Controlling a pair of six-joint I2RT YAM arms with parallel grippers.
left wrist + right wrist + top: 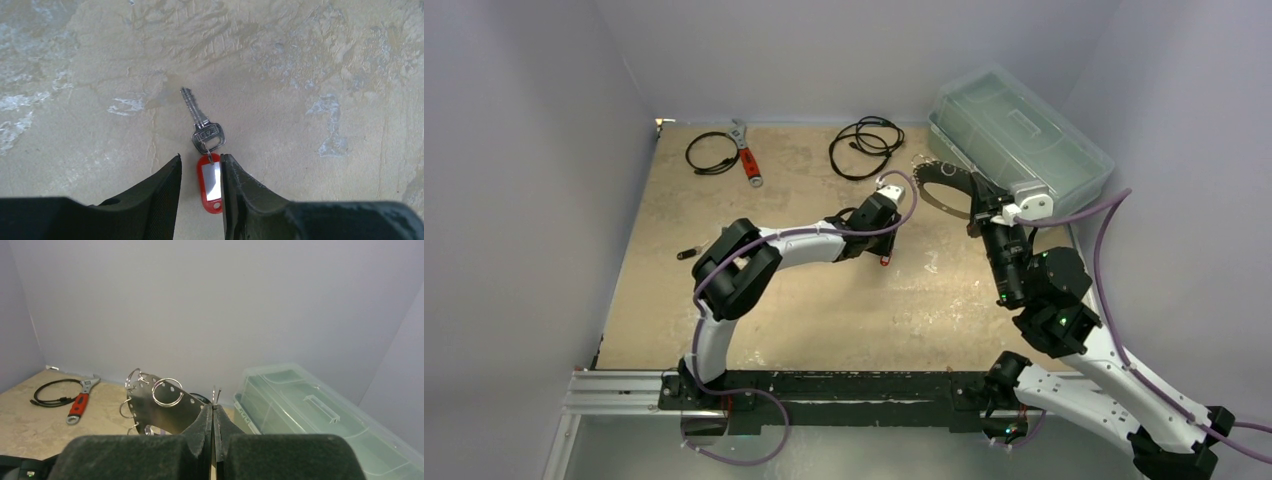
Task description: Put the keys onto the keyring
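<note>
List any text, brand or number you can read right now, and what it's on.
key: stamped mark on its head, too blurred to read.
red tag: its white insert shows no writing.
wrench, clear box, keyring plate: no legible text.
Nothing can be quoted as read.

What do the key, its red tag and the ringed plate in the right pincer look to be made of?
Key: bare silvery metal with a dull shine and cut teeth. Red tag: probably glossy plastic, with a pale label window. Ringed plate: thin sheet metal, brushed grey, with punched holes carrying bright wire split rings; whether it is steel or aluminium I cannot tell.
</note>
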